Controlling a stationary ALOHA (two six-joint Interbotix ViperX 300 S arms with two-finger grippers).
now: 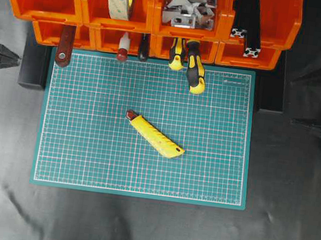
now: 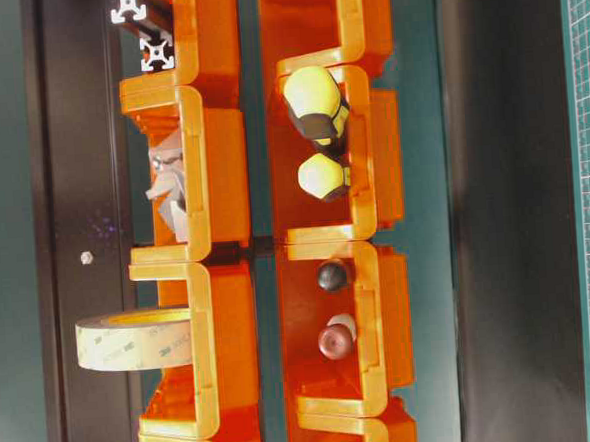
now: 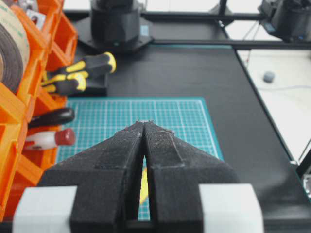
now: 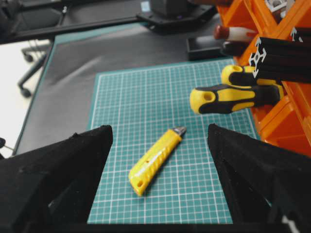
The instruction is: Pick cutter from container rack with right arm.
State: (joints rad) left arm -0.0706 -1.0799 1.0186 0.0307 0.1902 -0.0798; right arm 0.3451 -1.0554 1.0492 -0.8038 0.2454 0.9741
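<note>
Two screwdrivers (image 1: 190, 65) overhanging mat (image 1: 86, 146), well apart from cutter (image 1: 155, 135).

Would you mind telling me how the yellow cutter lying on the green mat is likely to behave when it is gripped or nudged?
The cutter looks like a slim plastic body, so probably stiff and light. It lies flat on the cutting mat, so it would likely slide or pivot rather than roll. Its glossy sides may be slippery; the ridged slider might grip better.

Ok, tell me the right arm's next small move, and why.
Probably hold clear or retreat: the cutter already lies loose on the green mat, outside the container rack, and the right gripper stands wide open and empty off to the right of the mat. Other items are still left in the rack.
</note>
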